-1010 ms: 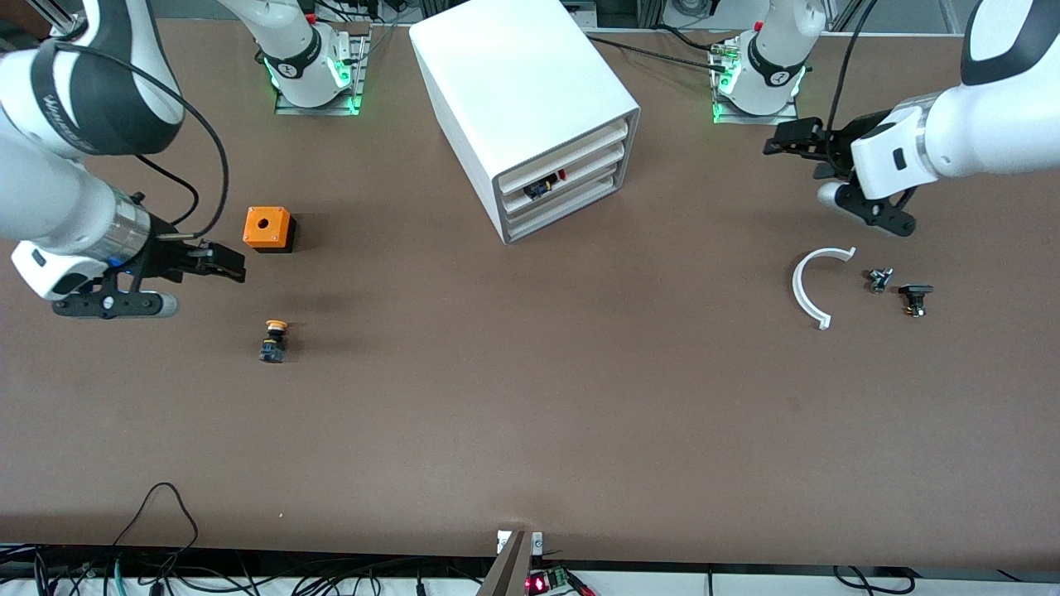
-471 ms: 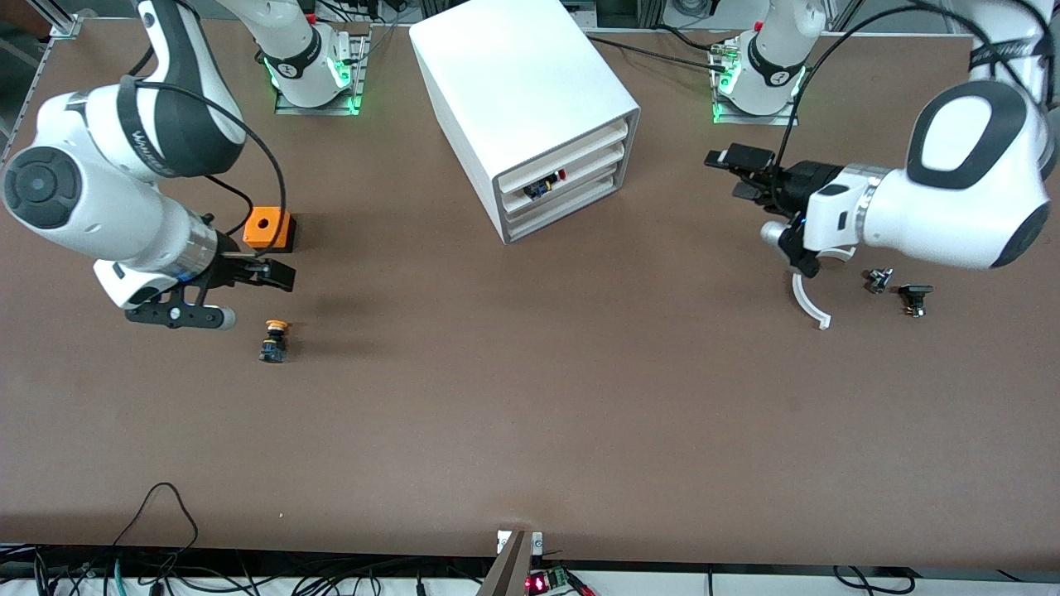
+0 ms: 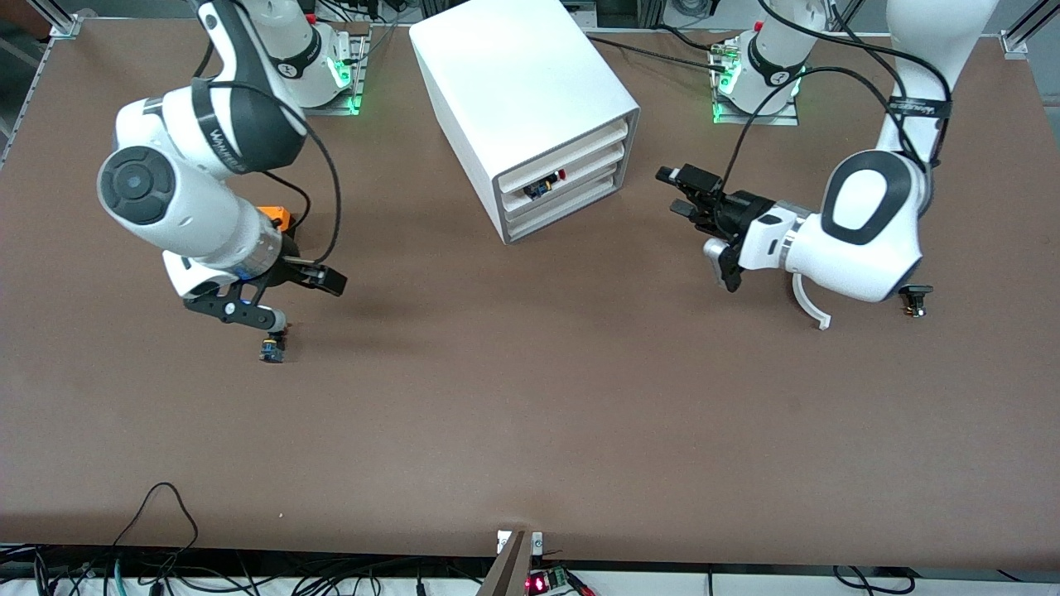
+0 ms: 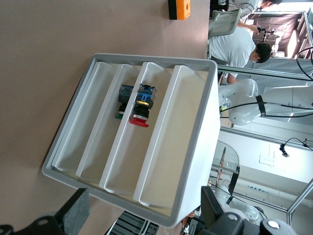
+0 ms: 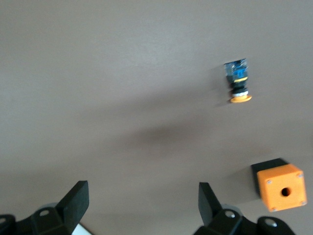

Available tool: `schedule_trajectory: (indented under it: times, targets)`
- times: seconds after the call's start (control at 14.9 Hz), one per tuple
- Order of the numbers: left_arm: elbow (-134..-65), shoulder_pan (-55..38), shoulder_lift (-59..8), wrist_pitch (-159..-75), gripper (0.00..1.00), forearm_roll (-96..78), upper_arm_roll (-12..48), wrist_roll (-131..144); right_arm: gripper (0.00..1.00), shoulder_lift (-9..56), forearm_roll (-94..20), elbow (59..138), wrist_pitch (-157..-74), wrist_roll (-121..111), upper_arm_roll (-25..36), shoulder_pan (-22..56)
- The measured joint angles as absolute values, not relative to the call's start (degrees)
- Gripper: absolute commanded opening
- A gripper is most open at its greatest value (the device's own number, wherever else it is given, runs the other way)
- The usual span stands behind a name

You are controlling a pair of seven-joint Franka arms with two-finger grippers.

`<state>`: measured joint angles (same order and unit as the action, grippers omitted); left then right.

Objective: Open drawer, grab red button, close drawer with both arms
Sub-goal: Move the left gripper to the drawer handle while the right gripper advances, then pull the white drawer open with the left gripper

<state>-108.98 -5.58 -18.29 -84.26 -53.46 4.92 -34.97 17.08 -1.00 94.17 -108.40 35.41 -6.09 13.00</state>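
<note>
left gripper (image 3: 687, 192): fingers spread wide, nothing between them — up over the table (image 3: 530, 414), in front of the cabinet (image 3: 530, 108), aimed at its drawer fronts from the left arm's end.
right gripper (image 3: 319, 277): fingers released, holding nothing — over the table toward the right arm's end from the cabinet.
button (image 4: 140, 105): lies on its side in the drawer (image 4: 146, 142), the second from the top of the cabinet's four; long axis runs along the drawer's width, red cap toward the left arm's end, blue-black body toward the right arm's end.
green-capped part (image 4: 123, 100): just beside the button, one tray lower.
yellow-capped button (image 5: 237, 83): on the table below the right wrist, nearer the front camera than the cabinet.
orange box (image 5: 281, 186): near the yellow-capped button, nearer the cabinet's row.
white curved piece (image 3: 807, 306): toward the left arm's end from the cabinet, partly under the left arm.
</note>
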Motion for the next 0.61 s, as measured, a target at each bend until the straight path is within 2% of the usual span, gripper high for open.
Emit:
schedule_trajectory:
  times: [0.2, 0.34, 0.4, 0.47, 0.61]
  targets:
    - [-115.34, -5.67, -18.34, -88.77, 0.75, -58.08, 6.13, -45.00, 0.99, 17.31, -1.00, 94.16, -109.84, 41.75, -6.12, 15.65]
    - [-119.99, -5.70, -18.40, -92.60, 0.66, -61.22, 7.60, -51.88, 0.99, 17.61, -2.25, 94.02, -110.66, 43.90, -6.10, 15.96]
    - [-121.87, -5.73, -18.41, -94.22, 0.55, -62.25, 8.48, -54.03, 0.99, 17.81, -3.53, 93.71, -111.07, 44.79, -5.99, 15.95]
    - [-123.26, -5.77, -18.43, -95.56, 0.49, -62.86, 9.20, -55.79, 0.99, 18.06, -4.65, 93.14, -111.27, 45.50, -5.90, 15.92]
    - [-124.93, -5.80, -18.48, -96.81, 0.49, -63.25, 9.94, -58.59, 0.99, 18.79, -5.67, 91.60, -111.36, 47.62, -5.88, 15.89]
